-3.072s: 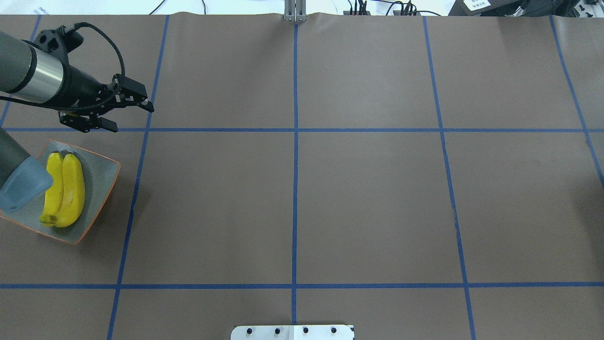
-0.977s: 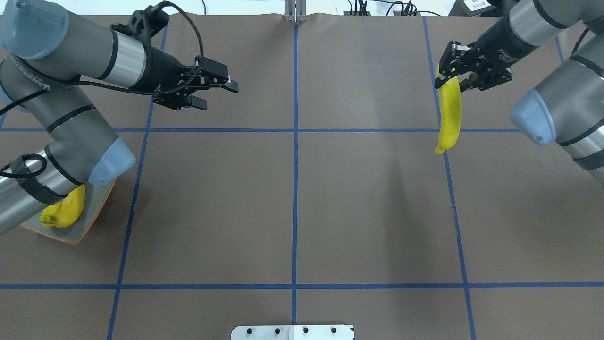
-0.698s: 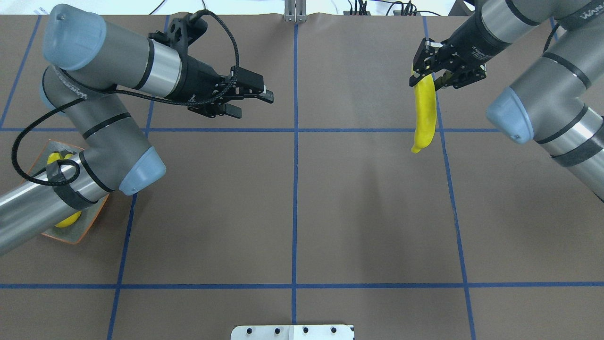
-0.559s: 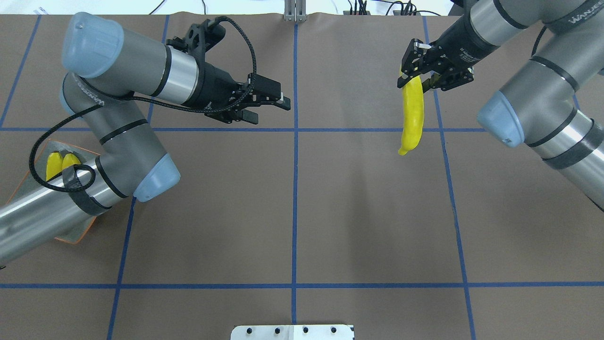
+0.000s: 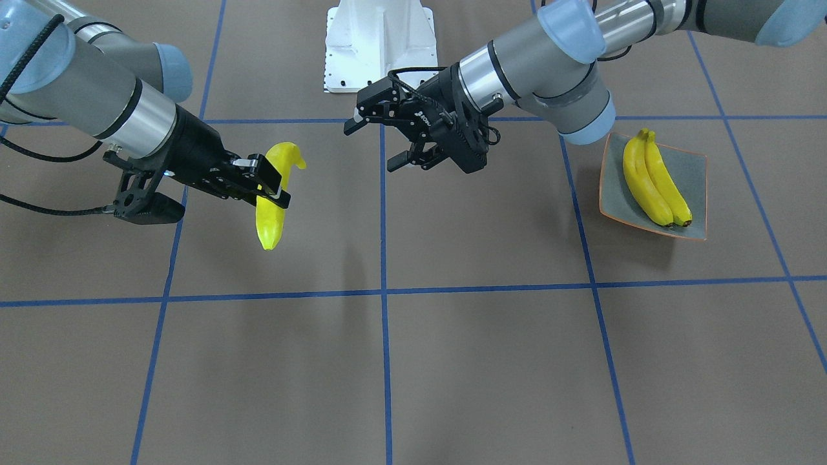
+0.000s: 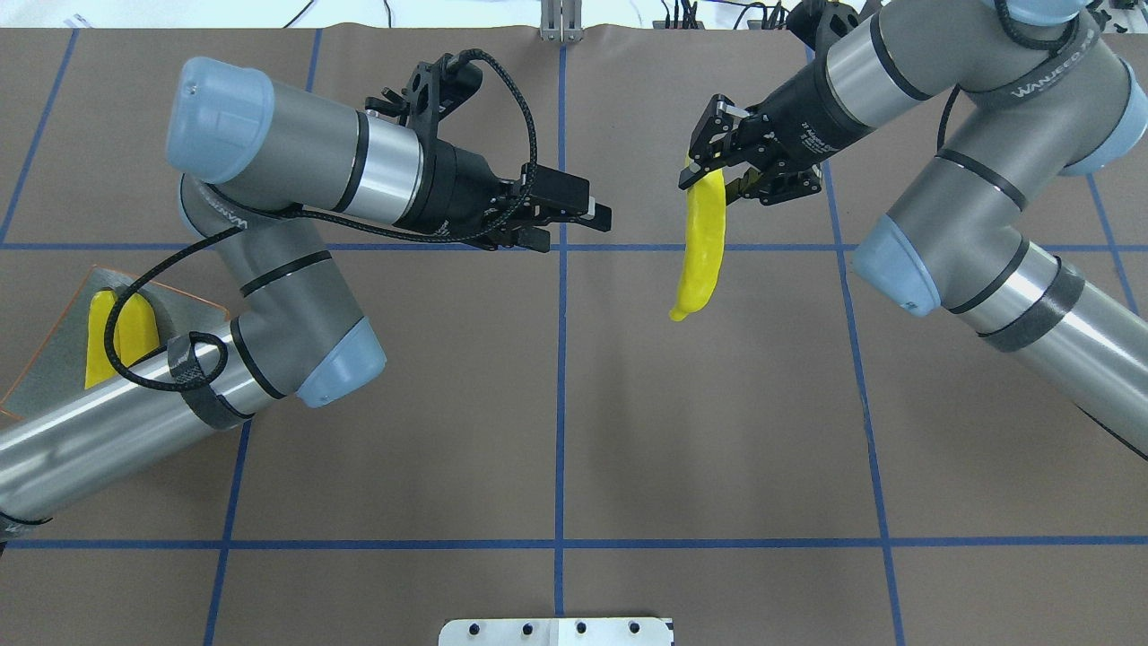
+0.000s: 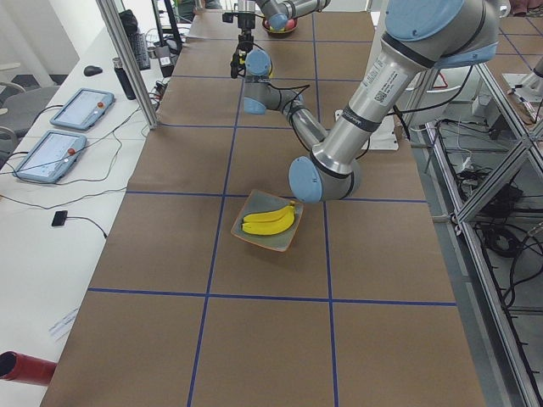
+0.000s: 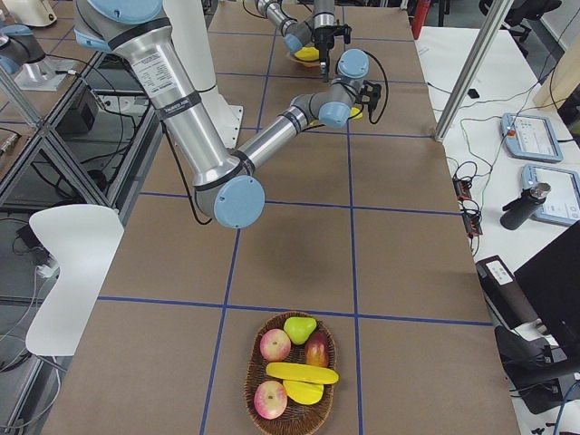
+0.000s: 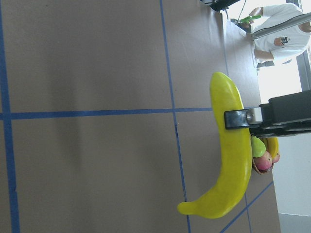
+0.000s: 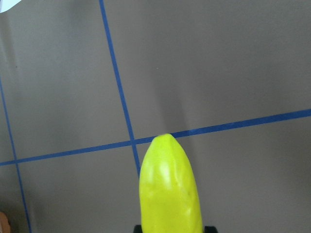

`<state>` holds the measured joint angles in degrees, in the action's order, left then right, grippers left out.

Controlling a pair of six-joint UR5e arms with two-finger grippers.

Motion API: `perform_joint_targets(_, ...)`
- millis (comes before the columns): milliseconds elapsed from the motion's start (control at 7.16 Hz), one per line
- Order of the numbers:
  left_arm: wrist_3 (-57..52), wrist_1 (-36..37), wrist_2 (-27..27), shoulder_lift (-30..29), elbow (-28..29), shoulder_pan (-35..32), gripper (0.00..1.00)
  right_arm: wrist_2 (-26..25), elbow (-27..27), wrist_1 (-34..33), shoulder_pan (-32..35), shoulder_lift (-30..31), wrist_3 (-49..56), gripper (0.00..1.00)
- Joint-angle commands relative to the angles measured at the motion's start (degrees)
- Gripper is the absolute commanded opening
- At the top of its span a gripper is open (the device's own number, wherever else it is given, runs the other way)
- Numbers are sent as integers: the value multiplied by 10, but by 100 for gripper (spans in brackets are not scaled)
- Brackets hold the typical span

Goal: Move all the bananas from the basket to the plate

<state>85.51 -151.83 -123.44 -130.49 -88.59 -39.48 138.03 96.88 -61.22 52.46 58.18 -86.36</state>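
My right gripper (image 6: 713, 172) is shut on the upper end of a yellow banana (image 6: 701, 242), which hangs above the table right of centre; it is also the banana (image 5: 270, 210) in the front view. My left gripper (image 6: 578, 220) stands open and empty, facing that banana (image 9: 228, 155) from a short gap. The square grey-green plate (image 5: 696, 165) holds two bananas (image 5: 654, 181) side by side; my left arm partly hides the plate (image 6: 54, 336) from overhead. The wicker basket (image 8: 250, 381) holds another banana (image 8: 302, 372).
Apples and a pear lie in the basket too. Blue tape lines grid the brown table. The robot's white base (image 5: 378, 39) sits at mid table edge. Tablets (image 7: 68, 127) and cables lie on a side bench. A person (image 9: 279, 34) stands beyond the table.
Both arms have swung in toward the table's middle. The right gripper carried the hanging banana leftward. The open left gripper moved right from beside the plate to face it.
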Motion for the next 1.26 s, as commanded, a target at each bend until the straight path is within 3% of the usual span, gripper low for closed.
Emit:
perform_joint_targets(0, -1, -45, 35, -2, 13, 21, 97, 5, -5, 7, -9, -18, -27, 0)
perform_joint_targets(1117, -1, -67, 36, -15, 18, 35, 89, 28, -4, 21, -25, -43, -35, 0)
